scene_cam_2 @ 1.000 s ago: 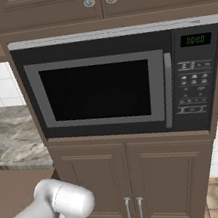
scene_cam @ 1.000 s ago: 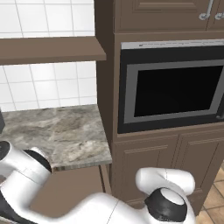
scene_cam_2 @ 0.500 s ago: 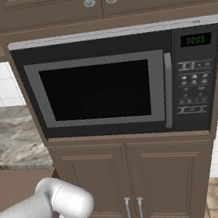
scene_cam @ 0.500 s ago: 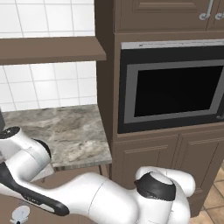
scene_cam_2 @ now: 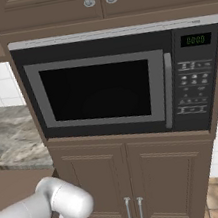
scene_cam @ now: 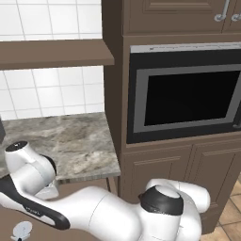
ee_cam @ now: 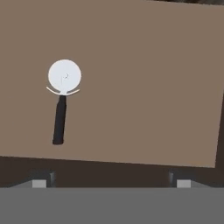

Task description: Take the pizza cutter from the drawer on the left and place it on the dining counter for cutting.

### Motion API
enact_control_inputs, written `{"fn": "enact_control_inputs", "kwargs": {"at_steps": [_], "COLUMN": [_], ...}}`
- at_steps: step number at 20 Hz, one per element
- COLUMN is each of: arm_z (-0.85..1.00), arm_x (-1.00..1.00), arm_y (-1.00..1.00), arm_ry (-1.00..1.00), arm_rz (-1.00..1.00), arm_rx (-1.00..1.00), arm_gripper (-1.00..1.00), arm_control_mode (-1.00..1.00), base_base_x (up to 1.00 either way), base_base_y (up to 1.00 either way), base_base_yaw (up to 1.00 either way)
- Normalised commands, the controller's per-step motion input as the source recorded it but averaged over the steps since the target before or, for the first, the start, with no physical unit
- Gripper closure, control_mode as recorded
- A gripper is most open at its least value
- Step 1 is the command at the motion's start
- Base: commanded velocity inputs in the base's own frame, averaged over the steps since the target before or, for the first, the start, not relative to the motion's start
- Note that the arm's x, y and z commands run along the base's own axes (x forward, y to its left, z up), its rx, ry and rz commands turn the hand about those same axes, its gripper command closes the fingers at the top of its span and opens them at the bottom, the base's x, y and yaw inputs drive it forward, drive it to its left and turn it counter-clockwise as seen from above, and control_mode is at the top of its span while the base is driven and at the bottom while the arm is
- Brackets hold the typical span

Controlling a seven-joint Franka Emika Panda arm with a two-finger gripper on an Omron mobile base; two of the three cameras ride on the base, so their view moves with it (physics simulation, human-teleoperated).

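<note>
The pizza cutter [ee_cam: 62,94] lies flat on the brown floor of the open drawer [ee_cam: 144,87], round white wheel up in the hand view, black handle pointing down. My gripper [ee_cam: 111,183] hovers above it, open, with nothing between its fingertips [ee_cam: 41,182]; the cutter sits left of the midline, nearer the left fingertip. In the left base view the cutter's wheel [scene_cam: 21,230] peeks out at the bottom left, under my arm, which reaches down and left over the drawer [scene_cam: 5,217]. The dining counter is out of view.
A marble worktop [scene_cam: 70,146] backed by white tiles lies just above the drawer, under a brown shelf [scene_cam: 52,52]. To the right stands a tall cabinet with a built-in microwave [scene_cam_2: 102,89] and doors with vertical handles [scene_cam_2: 128,178].
My arm has moved forward over the open drawer; the cutter's wheel has come into sight beneath it in the left base view. The gripper stays open.
</note>
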Motion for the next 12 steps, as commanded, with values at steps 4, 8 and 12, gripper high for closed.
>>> {"fn": "enact_control_inputs", "kwargs": {"at_steps": [4, 8, 12], "arm_z": [-0.24, -0.46, -0.21], "arm_x": [0.01, 0.05, 0.17], "arm_y": [0.00, 0.01, 0.19], "arm_ry": [0.01, 0.00, -0.01], "arm_rz": [0.00, -0.01, -0.02], "arm_rx": [0.01, 0.04, 0.01], "arm_gripper": [-1.00, -1.00, -1.00], "arm_control_mode": [-1.00, -1.00, -1.00], "base_base_x": [0.00, 0.00, 0.00], "base_base_y": [0.00, 0.00, 0.00], "base_base_yaw": [0.00, 0.00, 0.00]}}
